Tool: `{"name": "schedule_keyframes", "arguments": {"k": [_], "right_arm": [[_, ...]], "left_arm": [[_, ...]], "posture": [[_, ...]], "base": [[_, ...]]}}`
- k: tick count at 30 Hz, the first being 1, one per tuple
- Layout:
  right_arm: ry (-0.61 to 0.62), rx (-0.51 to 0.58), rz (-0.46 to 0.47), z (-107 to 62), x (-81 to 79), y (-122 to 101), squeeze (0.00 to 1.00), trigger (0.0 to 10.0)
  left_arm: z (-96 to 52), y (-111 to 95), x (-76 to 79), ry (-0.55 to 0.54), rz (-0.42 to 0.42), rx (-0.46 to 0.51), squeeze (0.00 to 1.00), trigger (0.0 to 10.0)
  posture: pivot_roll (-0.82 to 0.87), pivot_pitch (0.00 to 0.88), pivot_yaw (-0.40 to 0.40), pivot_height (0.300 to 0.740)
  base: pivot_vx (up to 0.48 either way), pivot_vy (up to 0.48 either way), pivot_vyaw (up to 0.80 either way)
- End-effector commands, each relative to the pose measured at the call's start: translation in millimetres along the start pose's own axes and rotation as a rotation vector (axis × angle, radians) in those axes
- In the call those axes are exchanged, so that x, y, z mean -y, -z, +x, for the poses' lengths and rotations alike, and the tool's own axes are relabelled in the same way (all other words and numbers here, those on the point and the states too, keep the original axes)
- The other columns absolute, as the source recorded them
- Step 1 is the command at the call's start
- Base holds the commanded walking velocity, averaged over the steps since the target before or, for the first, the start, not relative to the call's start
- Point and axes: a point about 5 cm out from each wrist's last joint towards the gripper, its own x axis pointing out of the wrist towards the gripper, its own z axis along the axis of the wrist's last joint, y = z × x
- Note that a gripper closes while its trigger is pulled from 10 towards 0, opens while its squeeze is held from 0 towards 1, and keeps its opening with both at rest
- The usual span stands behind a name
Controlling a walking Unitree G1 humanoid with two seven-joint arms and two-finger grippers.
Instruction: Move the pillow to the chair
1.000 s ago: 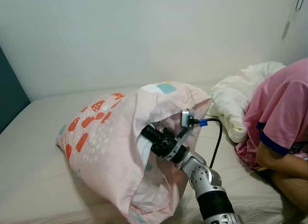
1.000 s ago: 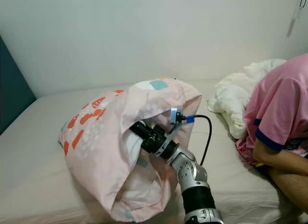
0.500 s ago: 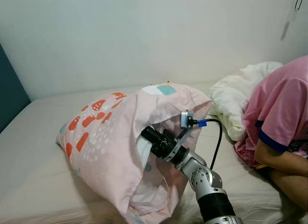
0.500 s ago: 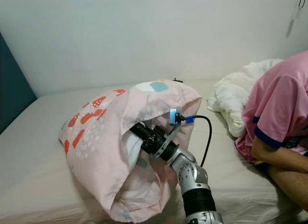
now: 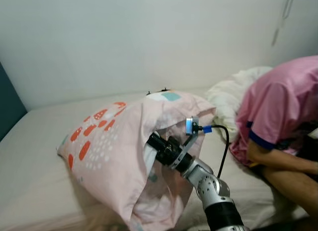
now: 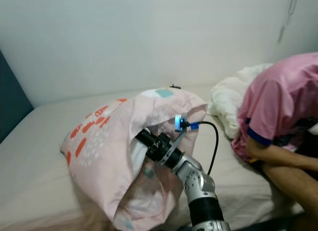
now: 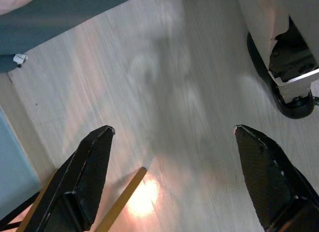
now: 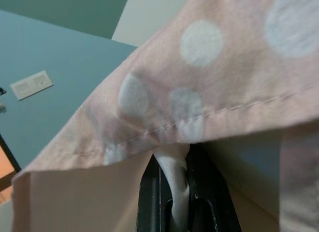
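Note:
A big pink pillow [image 5: 109, 146] with orange and white spots lies tilted on the bed [image 5: 35, 186], its open end toward me. My right gripper [image 5: 151, 144] reaches into that open end and is shut on the pillow's white inner fabric [image 8: 178, 192]; the pink pillowcase edge [image 8: 199, 107] drapes over the fingers [image 8: 149, 202] in the right wrist view. My left gripper [image 7: 172, 137] hangs open over pale wooden floor [image 7: 164, 82], with nothing between its fingers.
A person in a pink shirt [image 5: 280, 107] sits on the bed at the right, close to my right arm. A crumpled white blanket [image 5: 228, 99] lies behind them. A white wall [image 5: 149, 37] backs the bed, and a dark teal panel [image 5: 7, 109] stands at the left.
The camera has shifted, so the person and blanket sit further left and nearer. The pillow stays held in my right gripper, at much the same place.

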Motion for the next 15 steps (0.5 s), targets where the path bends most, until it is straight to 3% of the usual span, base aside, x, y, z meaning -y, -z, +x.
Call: {"name": "schedule_keyframes", "arguments": {"k": [1,15], "right_arm": [[-0.052,0.031,-0.004,7.9,-8.3,-2.7,0.0,0.0],[-0.023,0.046,-0.006,8.2,-7.7,-2.9,0.0,0.0]], "left_arm": [[1.0,-11.4,11.9,0.035,-0.009,0.047,0.0,10.0],[0.8,-10.1,14.5,0.042,0.018,0.047,0.0,10.0]], "posture": [[-0.02,0.008,0.029,0.492],[-0.02,0.018,0.037,0.559]], "base": [[0.0,0.0,0.0],[0.0,0.0,0.0]]}}
